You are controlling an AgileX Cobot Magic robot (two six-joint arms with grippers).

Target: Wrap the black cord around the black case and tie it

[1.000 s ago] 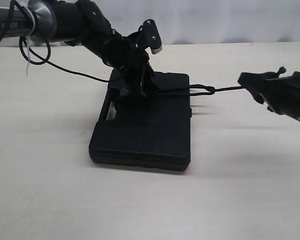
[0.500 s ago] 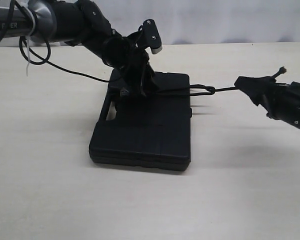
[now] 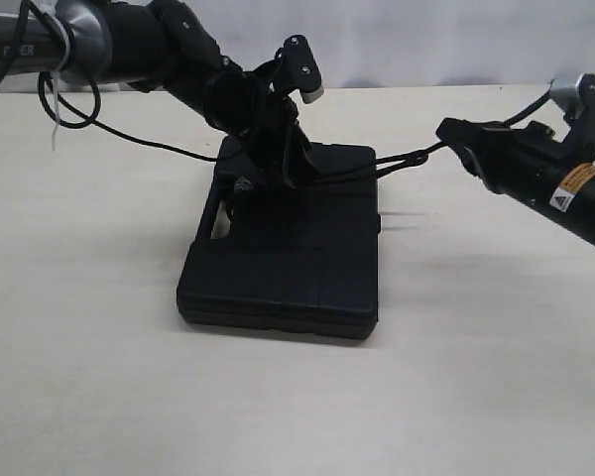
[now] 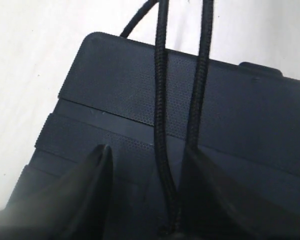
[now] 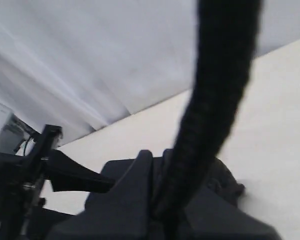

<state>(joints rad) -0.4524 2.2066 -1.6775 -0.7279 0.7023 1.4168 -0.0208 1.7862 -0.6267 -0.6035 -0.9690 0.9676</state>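
Black case [image 3: 288, 258] lies flat on the table [image 3: 476, 387]. My L gripper [image 3: 268, 177] is down on the case's far end, near the handle slot. Its fingers [image 4: 90, 185] stand apart w/ two strands of the black cord [image 3: 397, 162] running btwn them along the lid. I can't see them pinched. The cord leaves the case's far right corner, clear of the table, and runs straight to my R gripper [image 3: 448, 132]. That one sits off the case's right side, above lid level, jaws clamped tight on the cord.
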